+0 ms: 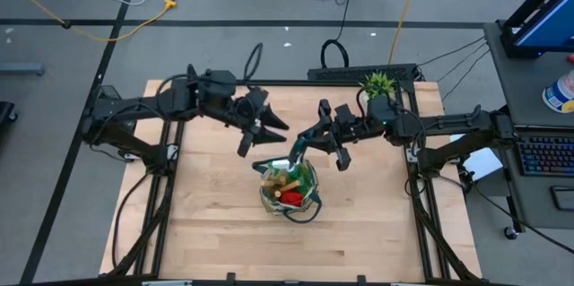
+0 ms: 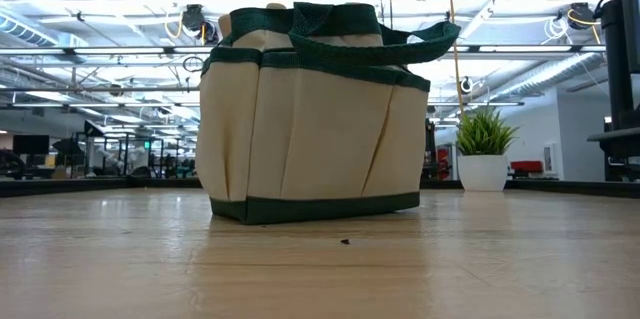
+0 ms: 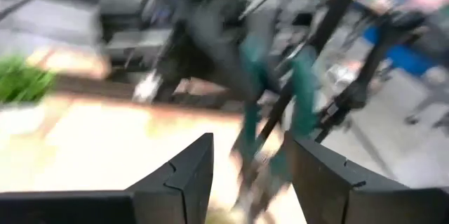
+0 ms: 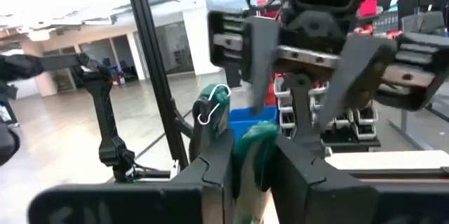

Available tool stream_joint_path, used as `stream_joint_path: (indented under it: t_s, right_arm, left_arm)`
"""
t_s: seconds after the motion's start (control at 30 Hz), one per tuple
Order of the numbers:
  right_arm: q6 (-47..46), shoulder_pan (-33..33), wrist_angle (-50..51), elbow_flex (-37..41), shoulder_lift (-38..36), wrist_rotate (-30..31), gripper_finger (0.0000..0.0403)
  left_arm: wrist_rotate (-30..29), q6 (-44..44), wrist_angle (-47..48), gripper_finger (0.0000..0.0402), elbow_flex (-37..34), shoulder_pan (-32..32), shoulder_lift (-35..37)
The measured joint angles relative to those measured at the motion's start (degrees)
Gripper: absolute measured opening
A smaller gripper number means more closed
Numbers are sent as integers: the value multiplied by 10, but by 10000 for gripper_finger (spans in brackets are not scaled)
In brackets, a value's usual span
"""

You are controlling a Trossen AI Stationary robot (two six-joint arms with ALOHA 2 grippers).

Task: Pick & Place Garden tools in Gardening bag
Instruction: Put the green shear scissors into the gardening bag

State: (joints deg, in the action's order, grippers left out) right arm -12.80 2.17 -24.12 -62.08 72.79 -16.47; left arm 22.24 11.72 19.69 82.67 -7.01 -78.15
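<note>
No readable text in any view.
The gardening bag (image 2: pixel 310 119) carries no legible label, brand, number or sign.

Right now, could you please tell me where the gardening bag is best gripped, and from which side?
Probably the dark green loop handle of the gardening bag, from above: it arches free over the top, whereas the fabric walls are broad and slack. The open left end effector is free; the right end effector, by the bag, is shut on the green-white item.

Beige green-trimmed gardening bag (image 1: pixel 289 187) — upright, tools (image 1: pixel 289 181) inside
</note>
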Motion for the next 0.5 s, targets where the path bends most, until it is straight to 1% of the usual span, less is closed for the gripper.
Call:
stream_joint_path:
  t_s: [0.07, 0.13, 0.2, 0.3, 0.37, 0.43, 0.5]
  right_arm:
    - [0, 0, 5, 0, 0, 1, 53]
    - [0, 0, 12, 0, 0, 3, 51]
    - [0, -4, 18, 0, 0, 17, 48]
    - [4, -13, 36, 0, 0, 44, 46]
    - [4, -21, 43, 0, 0, 52, 44]
    - [4, -34, 51, 0, 0, 76, 42]
    - [7, -46, 63, 0, 0, 104, 41]
  left_arm:
    - [-21, -8, 53, 177, -3, -7, 17]
    - [-47, -16, 67, 175, 1, -9, 23]
    - [-81, -15, 120, 175, -2, -9, 42]
    - [-140, -14, 152, 177, 0, -2, 59]
    - [-175, -9, 196, 177, -3, 4, 72]
    - [-194, -7, 197, 175, -2, 12, 84]
    - [-198, -6, 221, 172, -2, 19, 95]
